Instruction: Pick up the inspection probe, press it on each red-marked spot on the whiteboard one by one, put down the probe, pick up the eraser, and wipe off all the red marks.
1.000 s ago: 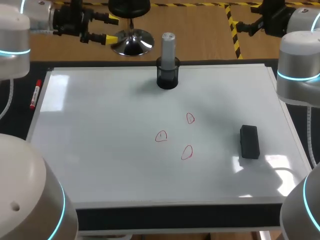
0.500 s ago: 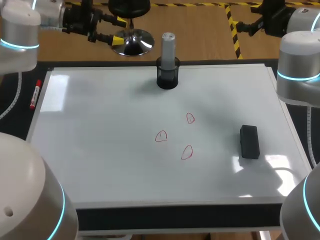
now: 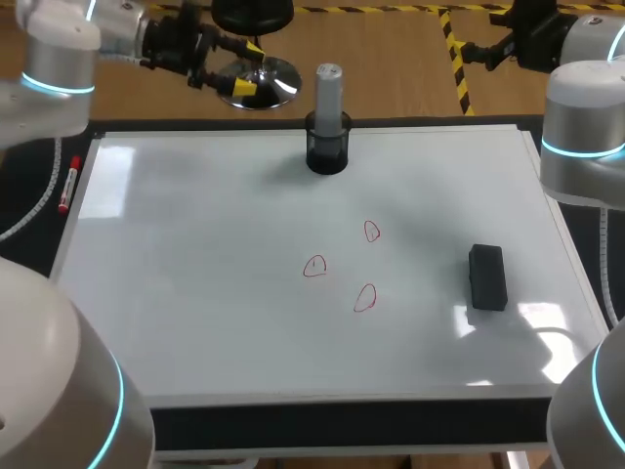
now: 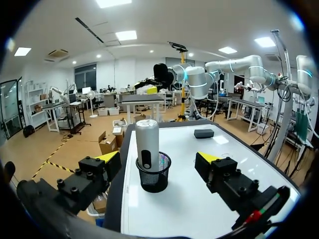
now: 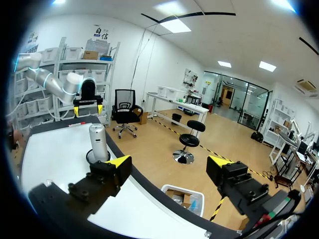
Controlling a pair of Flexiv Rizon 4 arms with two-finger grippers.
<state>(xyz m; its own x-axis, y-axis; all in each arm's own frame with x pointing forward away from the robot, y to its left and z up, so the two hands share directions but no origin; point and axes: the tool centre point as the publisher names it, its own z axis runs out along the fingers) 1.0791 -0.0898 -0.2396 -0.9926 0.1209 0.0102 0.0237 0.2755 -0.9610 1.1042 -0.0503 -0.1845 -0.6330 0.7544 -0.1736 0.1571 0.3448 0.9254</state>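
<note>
Left claw [image 3: 249, 66] wide open, empty, beyond the whiteboard's [image 3: 195, 293] far edge. Right claw [image 5: 170, 162] wide open, empty. Probe [image 3: 329, 93] upright in mesh cup [image 3: 327, 151], far middle of whiteboard; eraser [image 3: 486, 277] lying right.

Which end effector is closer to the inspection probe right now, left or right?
Left. The left end effector is open with the inspection probe ahead, off the whiteboard's far edge; the right end effector is farther away, beyond the far right corner.
</note>
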